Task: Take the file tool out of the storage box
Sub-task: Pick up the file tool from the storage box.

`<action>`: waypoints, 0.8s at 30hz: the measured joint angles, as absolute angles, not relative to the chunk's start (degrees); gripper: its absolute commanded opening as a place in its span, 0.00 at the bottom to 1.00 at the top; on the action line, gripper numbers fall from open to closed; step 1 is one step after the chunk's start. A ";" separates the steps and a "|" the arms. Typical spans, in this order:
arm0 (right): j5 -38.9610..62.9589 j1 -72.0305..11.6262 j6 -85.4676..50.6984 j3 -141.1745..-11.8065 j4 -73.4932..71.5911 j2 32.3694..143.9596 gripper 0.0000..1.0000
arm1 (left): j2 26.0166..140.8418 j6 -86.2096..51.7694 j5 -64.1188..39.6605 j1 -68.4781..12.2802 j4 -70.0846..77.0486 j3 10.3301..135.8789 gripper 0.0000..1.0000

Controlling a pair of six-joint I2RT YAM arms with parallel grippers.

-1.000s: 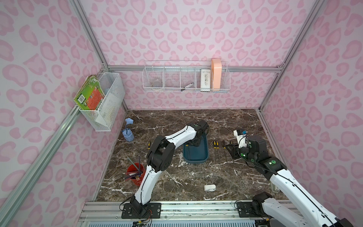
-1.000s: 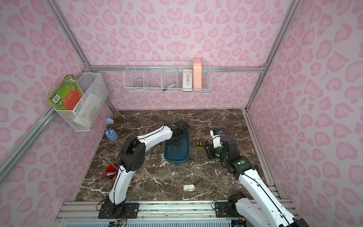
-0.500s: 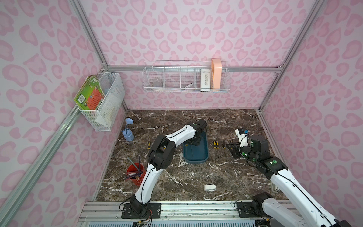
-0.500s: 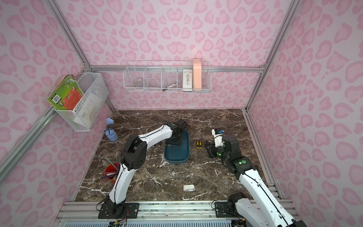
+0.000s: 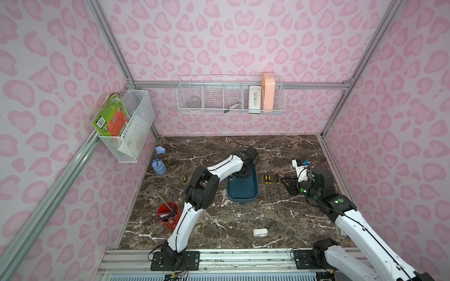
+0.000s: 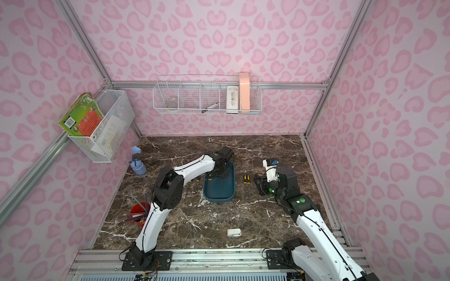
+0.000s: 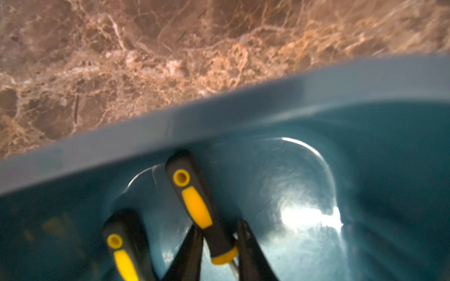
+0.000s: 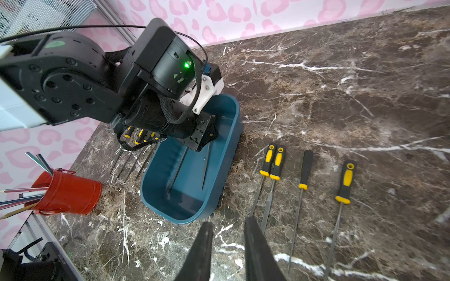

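Far to the left the red cup (image 5: pixel 168 215) is standing clear of the work, and loose files (image 5: pixel 184 180) are lying on the marble tabletop (image 5: pixel 243 223) just beside the storage box (image 5: pixel 242 200). Inside the box the left gripper (image 7: pixel 219 225) is pinching narrow on the black-and-yellow handle of the file tool (image 7: pixel 194 206), low down near its collar, with a second file (image 7: pixel 121 250) lying close alongside. So the task's thing is sitting in the box, gripped but, by the look of it, not yet lifted out. The hold is looking low on a rounded handle. On the lift the file may be swinging in the jaws, its long blade catching the box wall and dragging or tipping the tub, or nudging its neighbour along. Further right more files (image 8: pixel 275 165) are lying in a row, and the right gripper (image 8: pixel 229 221) is hovering over the tabletop near them, jaws a little apart and holding nothing.
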State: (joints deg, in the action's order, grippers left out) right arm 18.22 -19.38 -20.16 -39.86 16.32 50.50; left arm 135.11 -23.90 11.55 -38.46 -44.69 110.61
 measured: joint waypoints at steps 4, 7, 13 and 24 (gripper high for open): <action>18.37 -19.38 -20.34 -39.72 16.25 50.48 0.24 | 133.84 -24.51 11.64 -38.37 -43.00 108.55 0.00; 18.61 -19.40 -20.34 -39.48 16.08 50.39 0.24 | 133.34 -24.05 11.20 -38.30 -42.09 107.77 0.00; 19.59 -19.40 -20.62 -38.46 15.22 50.30 0.23 | 129.88 -24.10 8.25 -38.44 -40.27 104.40 0.00; 23.70 -19.68 -21.47 -35.81 10.85 47.51 0.22 | 108.68 -22.35 3.79 -38.83 -29.02 93.21 0.00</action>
